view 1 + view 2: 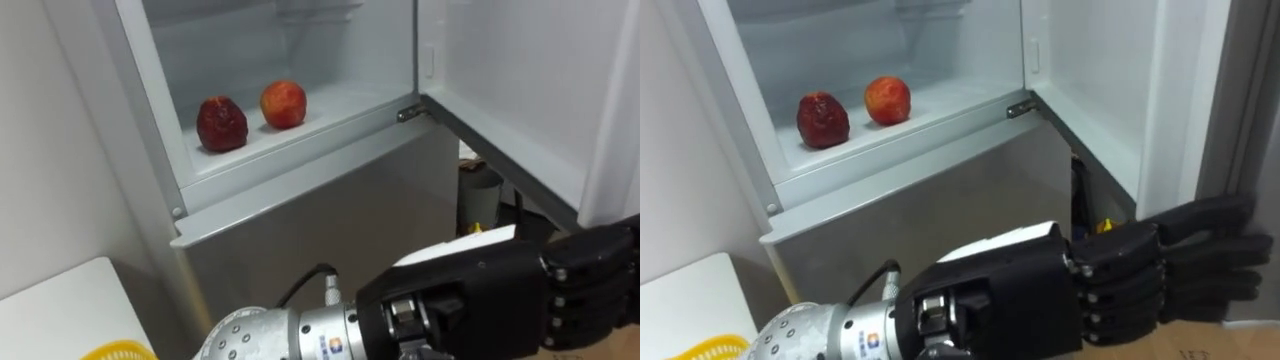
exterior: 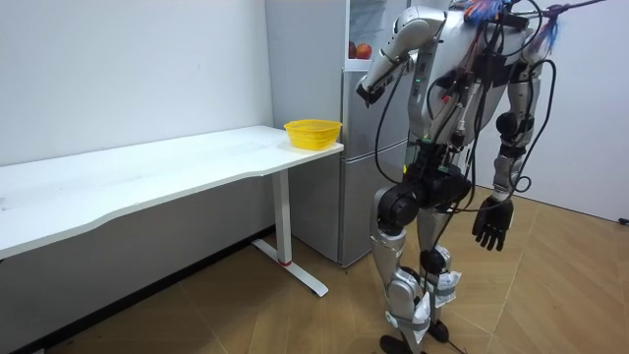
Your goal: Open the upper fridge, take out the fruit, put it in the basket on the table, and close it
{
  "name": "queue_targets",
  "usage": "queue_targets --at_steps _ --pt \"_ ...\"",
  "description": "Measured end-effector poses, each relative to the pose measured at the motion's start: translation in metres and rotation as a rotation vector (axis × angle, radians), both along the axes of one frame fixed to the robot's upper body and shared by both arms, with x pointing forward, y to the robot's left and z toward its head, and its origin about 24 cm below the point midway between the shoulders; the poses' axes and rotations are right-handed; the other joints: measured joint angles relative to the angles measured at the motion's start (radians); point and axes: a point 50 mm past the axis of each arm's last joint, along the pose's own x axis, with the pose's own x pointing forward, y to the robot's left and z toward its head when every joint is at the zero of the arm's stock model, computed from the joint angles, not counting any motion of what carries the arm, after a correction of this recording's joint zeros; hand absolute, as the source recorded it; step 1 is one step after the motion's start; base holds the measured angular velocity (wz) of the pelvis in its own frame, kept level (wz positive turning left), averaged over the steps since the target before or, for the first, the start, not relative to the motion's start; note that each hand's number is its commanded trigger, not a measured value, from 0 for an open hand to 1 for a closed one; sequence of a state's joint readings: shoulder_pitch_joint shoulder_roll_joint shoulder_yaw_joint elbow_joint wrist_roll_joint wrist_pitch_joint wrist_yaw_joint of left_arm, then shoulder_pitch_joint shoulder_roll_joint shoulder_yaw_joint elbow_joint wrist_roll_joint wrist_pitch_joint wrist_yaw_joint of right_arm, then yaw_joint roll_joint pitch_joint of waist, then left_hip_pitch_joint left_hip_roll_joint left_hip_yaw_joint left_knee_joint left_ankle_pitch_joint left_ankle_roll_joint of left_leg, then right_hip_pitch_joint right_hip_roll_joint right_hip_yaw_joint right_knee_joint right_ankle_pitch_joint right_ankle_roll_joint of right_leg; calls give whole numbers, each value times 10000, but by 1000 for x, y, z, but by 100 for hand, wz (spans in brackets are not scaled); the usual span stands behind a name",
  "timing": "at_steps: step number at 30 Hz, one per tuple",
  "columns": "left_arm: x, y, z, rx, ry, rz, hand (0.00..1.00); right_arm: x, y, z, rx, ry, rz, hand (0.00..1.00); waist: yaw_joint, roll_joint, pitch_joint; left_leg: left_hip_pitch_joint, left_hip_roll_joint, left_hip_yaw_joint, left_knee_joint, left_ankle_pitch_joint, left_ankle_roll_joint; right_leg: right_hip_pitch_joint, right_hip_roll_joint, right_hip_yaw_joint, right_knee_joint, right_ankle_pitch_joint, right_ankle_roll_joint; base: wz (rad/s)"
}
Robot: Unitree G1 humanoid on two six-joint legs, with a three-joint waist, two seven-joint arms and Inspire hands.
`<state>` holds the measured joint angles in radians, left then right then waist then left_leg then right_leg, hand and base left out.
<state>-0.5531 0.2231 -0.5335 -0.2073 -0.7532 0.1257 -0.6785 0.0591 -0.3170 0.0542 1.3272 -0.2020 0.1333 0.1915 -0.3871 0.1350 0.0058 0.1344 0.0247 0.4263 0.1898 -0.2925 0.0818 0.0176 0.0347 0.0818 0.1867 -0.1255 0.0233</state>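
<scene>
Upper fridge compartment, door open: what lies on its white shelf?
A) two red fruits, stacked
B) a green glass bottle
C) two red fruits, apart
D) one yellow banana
C: a dark red round fruit and a red-orange apple rest apart on the white fridge shelf; the left hand, fingers straight, is outside the fridge, holding nothing.

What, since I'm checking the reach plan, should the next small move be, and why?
Probably lift the left hand toward the shelf of the open upper compartment. The hand hovers low before the lower door, fingers straight and empty, while the dark red fruit and the apple lie untouched. The right hand hangs open.
</scene>
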Motion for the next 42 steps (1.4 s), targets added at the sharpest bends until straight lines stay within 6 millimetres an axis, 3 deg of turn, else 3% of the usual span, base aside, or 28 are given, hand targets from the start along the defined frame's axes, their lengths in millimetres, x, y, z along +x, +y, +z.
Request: queue_targets --at_steps 22,27,33,36,38,42 --pt "14 -19 -9 257 996 411 0 5 -1 1 -113 -48 -4 0 -519 -12 21 -60 -6 19 -24 2 -11 -102 50 161 -13 -4 -1 -1" --pt "15 -18 -9 288 1012 605 0 4 -1 1 -123 -36 25 0 -474 -84 72 -49 -7 2 -25 2 -11 -76 35 113 -4 -16 -13 0" --pt "10 -5 5 250 184 736 0 3 1 0 -56 4 -9 0 -203 -93 77 -194 -10 -51 -26 13 -27 -161 4 -4 10 -54 -32 3" --pt "1 9 34 -626 -897 972 0 -3 3 -1 62 173 -73 0 47 -121 77 -203 -10 -243 -8 41 -59 -116 -22 -178 -8 -73 -62 19" --pt "-7 16 53 -1081 -1688 1109 0 -5 4 -2 77 241 -21 0 382 -147 63 -214 -12 -528 128 51 -75 28 -26 -314 -12 -100 -84 21" --pt "-22 24 69 -1633 -2580 1054 0 -4 5 -2 34 215 83 0 856 -187 36 -354 -57 -1040 230 71 -95 178 -160 -827 -43 -204 -131 36"
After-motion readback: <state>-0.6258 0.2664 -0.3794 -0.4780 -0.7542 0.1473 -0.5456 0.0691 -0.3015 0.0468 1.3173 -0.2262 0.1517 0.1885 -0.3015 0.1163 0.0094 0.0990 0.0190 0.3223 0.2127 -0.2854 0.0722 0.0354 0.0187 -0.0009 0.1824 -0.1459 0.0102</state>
